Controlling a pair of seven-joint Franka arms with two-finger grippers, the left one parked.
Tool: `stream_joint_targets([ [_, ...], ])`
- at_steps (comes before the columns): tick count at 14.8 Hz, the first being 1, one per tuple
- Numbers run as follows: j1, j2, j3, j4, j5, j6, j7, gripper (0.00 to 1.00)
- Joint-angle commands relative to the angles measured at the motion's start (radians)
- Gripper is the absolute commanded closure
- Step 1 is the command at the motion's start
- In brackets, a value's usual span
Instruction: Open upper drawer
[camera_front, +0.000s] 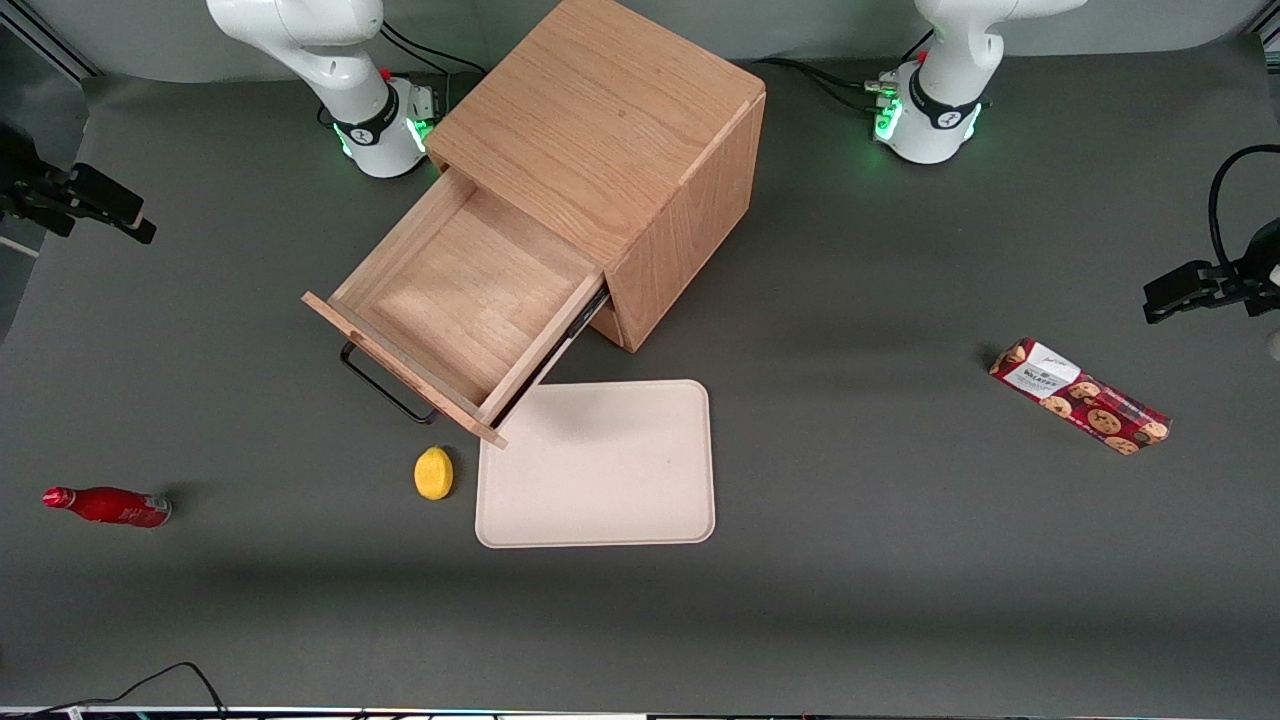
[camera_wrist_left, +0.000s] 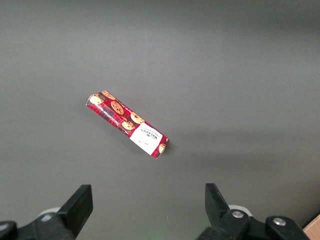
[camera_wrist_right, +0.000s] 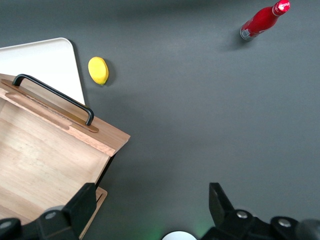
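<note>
Since the upper drawer already stands pulled far out of the cabinet, the pincer hovers off to the side of it, spread wide, holding nothing (handle untouched).

— What's the cabinet made of?
— Light oak with a clear grain and a satin, smooth finish. The upper drawer is the same wood inside, paler, with a thin black handle that looks like matt metal.
— And the surface?
— Dark grey, matt, like a soft mat. The tray is cream and dull, probably plastic.
— Anything shiny?
— The red bottle is glossy, the biscuit packet has a printed sheen, and the lemon looks finely dimpled. The gripper above the surface beside the drawer has matt black fingers, spread apart.
</note>
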Motion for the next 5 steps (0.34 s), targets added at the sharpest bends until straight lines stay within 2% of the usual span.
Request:
stream_joint_targets([
  [1,0.019,0.011,-0.011,-0.021,0.000,0.041,0.035,0.00],
  [5,0.018,0.031,-0.013,-0.023,-0.002,0.075,0.033,0.00],
])
